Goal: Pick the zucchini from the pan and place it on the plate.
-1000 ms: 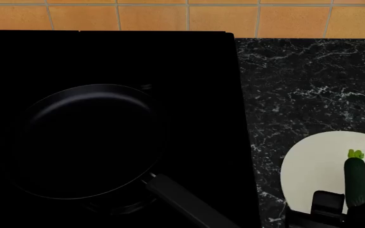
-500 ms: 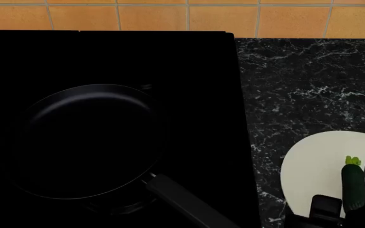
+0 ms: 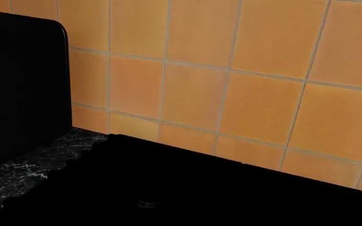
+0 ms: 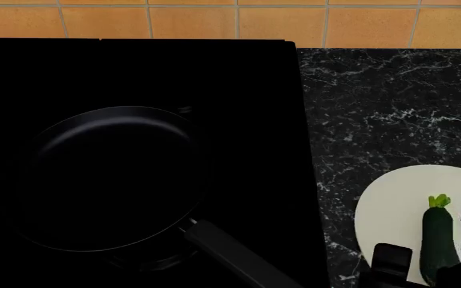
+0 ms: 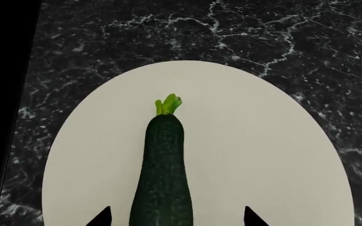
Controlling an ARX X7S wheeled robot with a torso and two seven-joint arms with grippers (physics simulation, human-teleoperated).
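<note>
Since a second ago the zucchini has dropped lower toward the near edge of the head view and tilted slightly, and it now lies on the cream plate, stem end pointing away from the robot. Beside it on the cooktop, the black frying pan sits empty, handle angled toward the plate.

From the right wrist, the right gripper has its fingertips spread wide, one on each side of the zucchini, with plate showing in both gaps, gripping nothing. No left gripper appears; its wrist camera shows orange wall tiles, the black cooktop and some dark marble counter.
</note>
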